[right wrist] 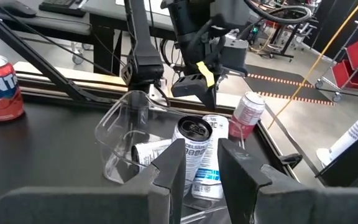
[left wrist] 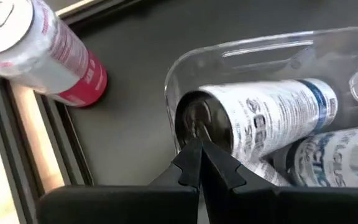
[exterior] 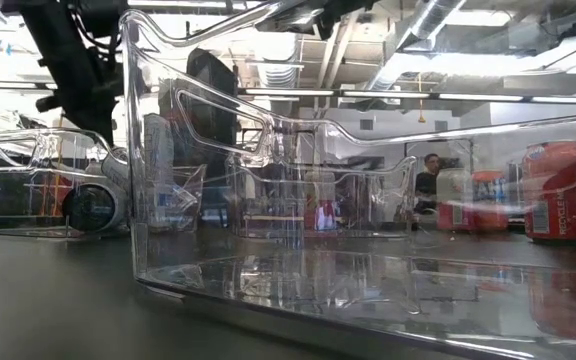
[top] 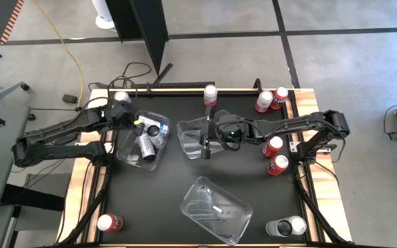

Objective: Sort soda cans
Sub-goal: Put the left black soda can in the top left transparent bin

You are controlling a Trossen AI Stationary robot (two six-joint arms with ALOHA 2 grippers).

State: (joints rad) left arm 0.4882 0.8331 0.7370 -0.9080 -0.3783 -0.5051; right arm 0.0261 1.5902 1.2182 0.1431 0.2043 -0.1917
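Three clear bins stand on the black table. The left bin (top: 143,141) holds white-and-blue soda cans (left wrist: 272,121) lying on their sides. My left gripper (left wrist: 197,148) hangs shut just above that bin's far end, over a can's dark top (left wrist: 204,121) and clear of it, as the right wrist view (right wrist: 199,87) shows. My right gripper (top: 207,138) reaches level from the table's right to above the middle bin (top: 193,138), which has no cans in it. Its fingers (right wrist: 174,163) stand a little apart. My right gripper comes level from the table's right side high above the middle bin. Clear plastic (right wrist: 191,208) shows low between the two fingers. The gripper's own body hides how the bin sits.
The third bin (top: 216,210) lies near the front. Red cans stand at the far left (top: 121,96), the far middle (top: 210,93), the far right (top: 271,100) and the right edge (top: 275,156). A red can (top: 109,222) lies near left, and silver cans (top: 286,226) stand near right.
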